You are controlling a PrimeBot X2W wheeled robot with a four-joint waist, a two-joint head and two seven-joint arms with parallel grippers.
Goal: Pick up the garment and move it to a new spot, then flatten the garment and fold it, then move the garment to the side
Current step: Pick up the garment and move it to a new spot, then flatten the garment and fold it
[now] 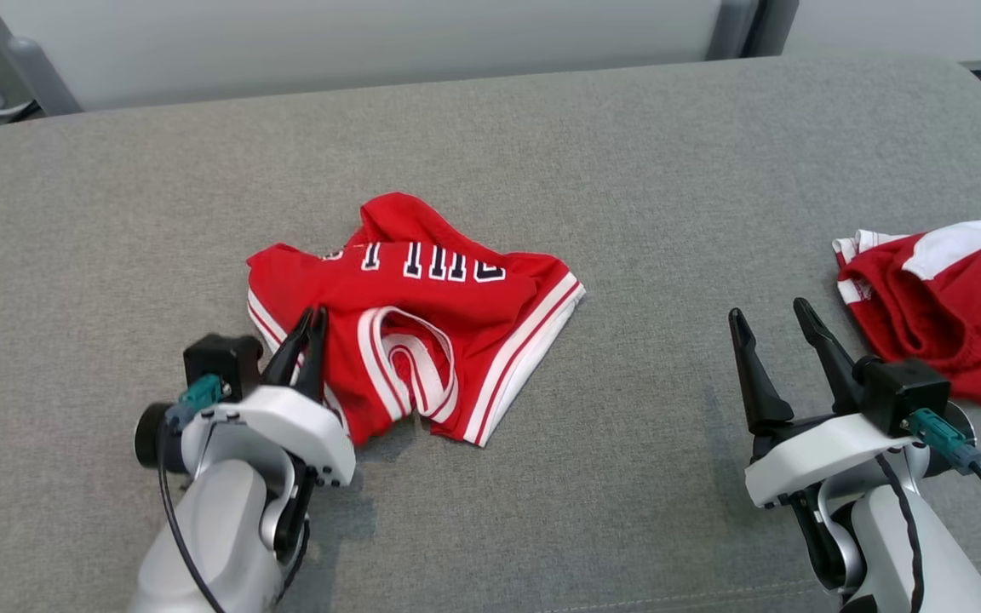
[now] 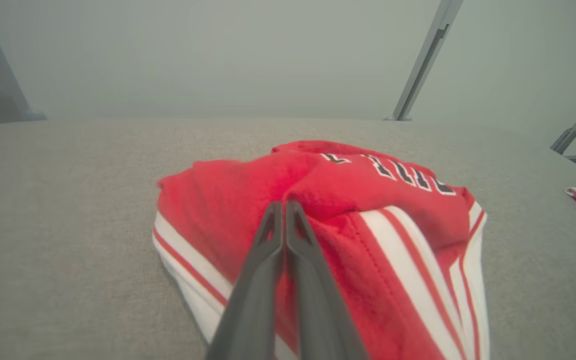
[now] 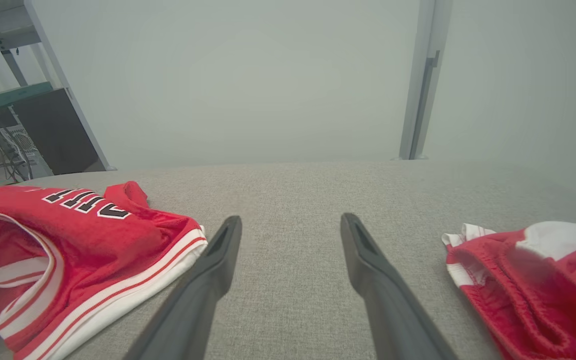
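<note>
A crumpled red jersey [image 1: 422,315] with white stripes and dark lettering lies at the middle of the grey padded surface [image 1: 593,145]. My left gripper [image 1: 313,317] rests on its left part, the two fingers pressed together. In the left wrist view the left gripper [image 2: 284,204] pinches a raised fold of the jersey [image 2: 368,200]. My right gripper [image 1: 770,311] hovers open over bare grey fabric to the right of the jersey, nothing between its fingers. The right wrist view shows the right gripper [image 3: 290,220] with the jersey [image 3: 68,235] off to its left.
A second red and white garment [image 1: 942,298] lies bunched at the right edge of the surface, just right of my right gripper, and it shows as the second garment [image 3: 533,280] in the right wrist view. Grey metal frame legs [image 1: 31,68] stand behind the surface.
</note>
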